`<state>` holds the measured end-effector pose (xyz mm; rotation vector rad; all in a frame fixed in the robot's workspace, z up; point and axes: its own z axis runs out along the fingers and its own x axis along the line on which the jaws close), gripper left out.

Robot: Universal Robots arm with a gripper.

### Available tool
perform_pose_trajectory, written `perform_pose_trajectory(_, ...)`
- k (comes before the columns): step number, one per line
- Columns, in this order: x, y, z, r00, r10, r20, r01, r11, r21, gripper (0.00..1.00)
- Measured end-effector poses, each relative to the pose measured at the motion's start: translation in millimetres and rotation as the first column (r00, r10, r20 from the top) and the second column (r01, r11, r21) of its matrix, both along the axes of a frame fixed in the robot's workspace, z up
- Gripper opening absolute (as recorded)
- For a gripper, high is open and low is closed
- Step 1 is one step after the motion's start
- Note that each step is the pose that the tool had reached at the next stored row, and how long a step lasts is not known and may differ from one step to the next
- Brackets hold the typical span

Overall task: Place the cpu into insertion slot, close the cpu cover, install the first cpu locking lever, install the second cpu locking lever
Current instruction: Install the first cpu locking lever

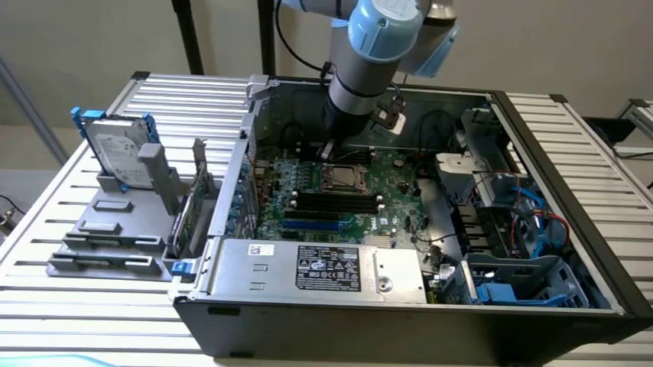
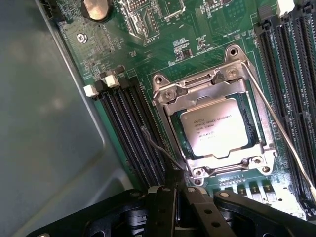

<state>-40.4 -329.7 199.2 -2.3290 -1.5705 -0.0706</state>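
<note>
Slatted table, open case: with cpu seated in socket under lowered cover and gripper pinched closed near lever's hinge end, hold on it unclear, press lever down evenly and hook under its catch without scraping nearby memory slots.

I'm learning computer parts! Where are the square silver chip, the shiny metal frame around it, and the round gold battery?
square silver-beige cpu [image 2: 215,132]: wrist view, middle of its metal top.
silvery metal cpu cover [image 2: 172,109]: wrist view, a side bar of the frame.
round gold coin battery [image 2: 95,7]: wrist view, its flat face.
</note>
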Motion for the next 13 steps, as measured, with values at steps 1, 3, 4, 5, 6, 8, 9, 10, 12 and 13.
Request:
perform_pose_trajectory(1,0.9,0.0,0.0,1.0,0.0,-0.0013,0.0,1.0,-0.0008,0.11)
perform_pose_trajectory(3,3.2,0.1,0.0,1.0,-0.001,-0.0049,0.001,1.0,-0.002,0.11)
perform_pose_trajectory(4,4.5,0.1,-0.1,1.0,-0.001,-0.0064,0.001,1.0,-0.0026,0.11)
perform_pose_trajectory(5,6.2,0.0,0.0,1.0,-0.001,-0.0084,0.001,1.0,-0.0033,0.11)
perform_pose_trajectory(6,7.8,0.0,-0.1,0.9999,-0.001,-0.01,0.001,1.0,-0.0037,0.11)
perform_pose_trajectory(8,11.7,0.0,-0.1,0.9999,-0.001,-0.0135,0.001,1.0,-0.0044,0.11)
perform_pose_trajectory(9,13.7,0.0,-0.1,0.9999,-0.001,-0.0153,0.001,1.0,-0.0046,0.11)
perform_pose_trajectory(10,15.6,0.0,-0.2,0.9999,-0.001,-0.0169,0.001,1.0,-0.0048,0.11)
perform_pose_trajectory(12,19.2,0.0,-0.3,0.9998,-0.002,-0.0196,0.001,1.0,-0.0051,0.11)
perform_pose_trajectory(13,20.9,0.0,-0.4,0.9998,-0.002,-0.021,0.001,1.0,-0.0053,0.11)
